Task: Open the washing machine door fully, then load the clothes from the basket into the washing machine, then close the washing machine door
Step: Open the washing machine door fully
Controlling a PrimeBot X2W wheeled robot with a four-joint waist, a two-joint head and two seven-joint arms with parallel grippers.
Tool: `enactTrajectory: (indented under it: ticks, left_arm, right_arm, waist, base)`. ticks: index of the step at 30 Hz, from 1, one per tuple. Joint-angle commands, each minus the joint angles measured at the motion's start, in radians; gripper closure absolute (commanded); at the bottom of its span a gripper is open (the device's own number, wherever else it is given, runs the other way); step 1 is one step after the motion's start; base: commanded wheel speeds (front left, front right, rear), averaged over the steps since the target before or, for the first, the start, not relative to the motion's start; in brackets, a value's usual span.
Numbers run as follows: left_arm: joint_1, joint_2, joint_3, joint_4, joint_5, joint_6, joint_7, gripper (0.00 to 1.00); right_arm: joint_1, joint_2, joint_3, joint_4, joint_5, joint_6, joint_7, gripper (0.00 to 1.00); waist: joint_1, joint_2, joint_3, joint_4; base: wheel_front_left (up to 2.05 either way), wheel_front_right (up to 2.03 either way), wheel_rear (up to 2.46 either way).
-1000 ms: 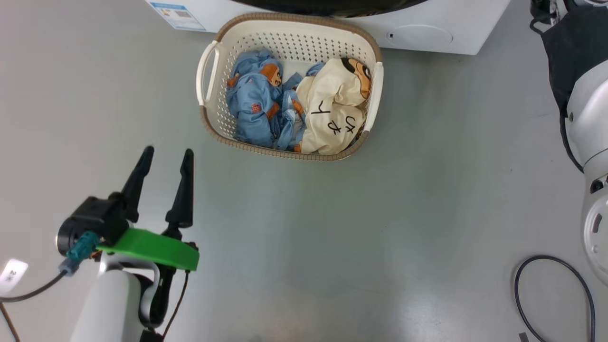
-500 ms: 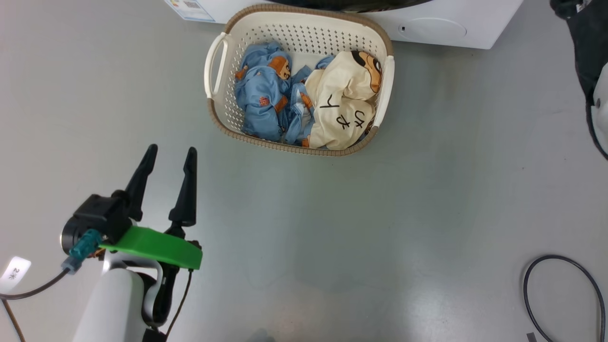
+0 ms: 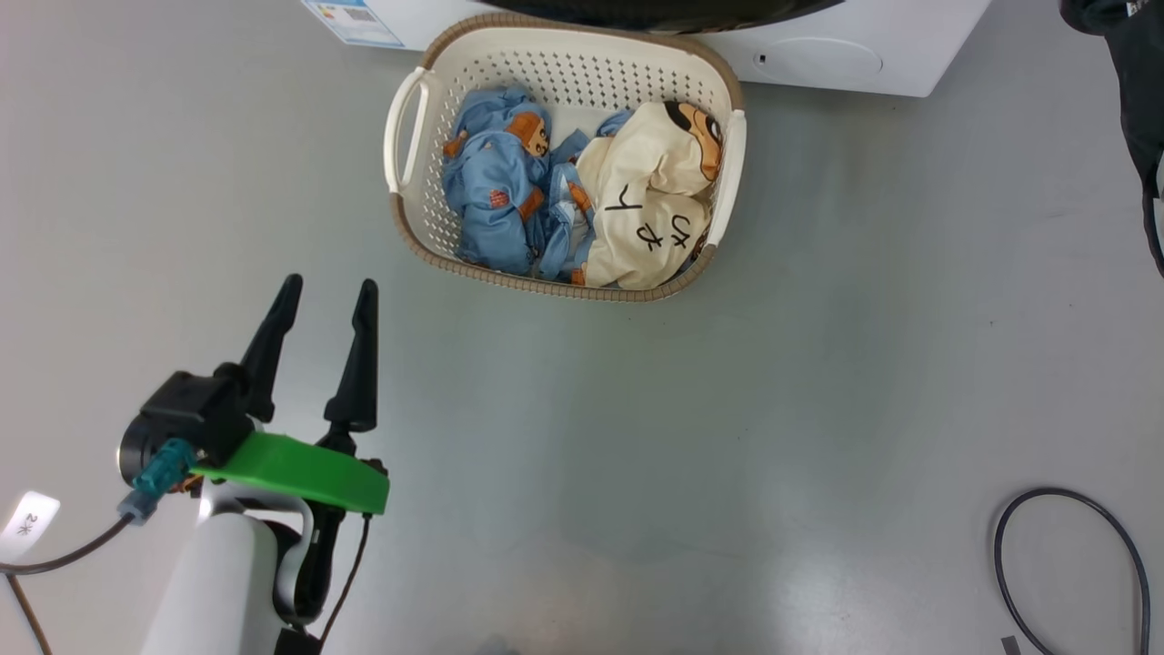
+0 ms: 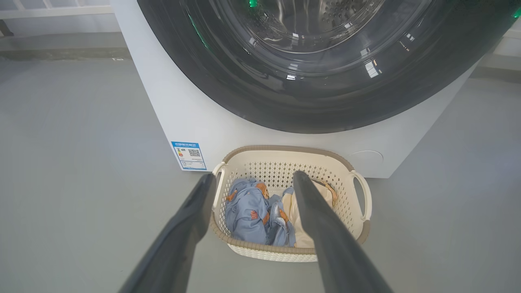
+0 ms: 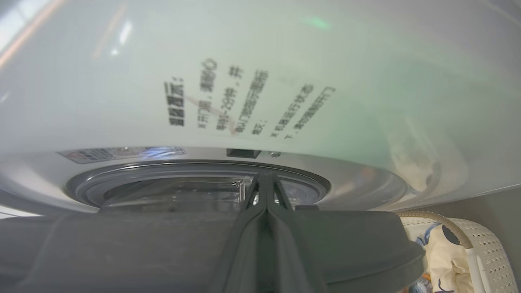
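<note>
"Comparing the head view with that of a second ago, what is found changed?" is asked by the checker.

"The whole picture is shifted slightly, so a move of the camera is indicated, not of the things. The basket (image 3: pixel 564 77) is found as before on the floor, just in front of the washing machine (image 4: pixel 183 118), with the clothes (image 3: pixel 637 200) lying in it. The left gripper (image 3: pixel 328 283) is held where it was, well apart from the basket and nearer the robot, jaws spread, nothing between them."

"And the right gripper?"

"The right gripper (image 5: pixel 264 179) is seen with its fingers pressed together, tips set at the edge of the washing machine door (image 4: pixel 309 110). Nothing is seen clamped between them. A gap appears between the door's black rim and the machine's front, so the door is judged ajar. How far cannot be told."

"What follows for the task?"

"The door-opening step is judged under way, not completed. Loading is not to be started until the door is swung fully clear, and clearance over the basket below is to be watched."
</note>
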Motion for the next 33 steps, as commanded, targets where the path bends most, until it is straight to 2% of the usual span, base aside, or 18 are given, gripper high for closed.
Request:
enactTrajectory:
  ticks: [1, 10, 16, 26, 33]
  left_arm:
    - [-0.009, 0.027, 0.038, -0.026, 0.001, -0.002, -0.006, 0.00]
    - [-0.008, 0.026, 0.042, -0.031, 0.004, -0.002, -0.006, 0.00]
    - [-0.002, 0.025, 0.040, -0.029, 0.004, -0.002, -0.006, 0.00]
    - [0.011, 0.024, 0.032, -0.031, 0.002, -0.002, -0.006, 0.00]
    - [0.015, 0.023, 0.035, -0.036, 0.007, -0.002, -0.006, 0.00]
  right_arm:
    - [-0.006, 0.035, -0.005, -0.018, -0.024, 0.002, 0.033, 1.00]
    - [0.005, 0.012, -0.019, -0.018, -0.075, 0.002, 0.130, 1.00]
    - [0.010, -0.007, -0.042, -0.018, -0.117, 0.002, 0.140, 1.00]
    - [-0.011, 0.004, -0.089, -0.018, -0.186, 0.002, 0.154, 1.00]
    - [-0.022, 0.024, -0.117, -0.017, -0.221, 0.002, 0.221, 1.00]
  waist:
    - [0.0000, 0.0000, -0.002, -0.002]
    - [0.0000, 0.0000, -0.010, -0.003]
    - [0.0000, 0.0000, -0.019, 0.004]
    - [0.0000, 0.0000, -0.022, 0.027]
    - [0.0000, 0.0000, -0.025, 0.031]
  base:
    - [0.00, 0.00, 0.00]
    - [0.00, 0.00, 0.00]
    - [0.00, 0.00, 0.00]
    - [0.00, 0.00, 0.00]
    - [0.00, 0.00, 0.00]
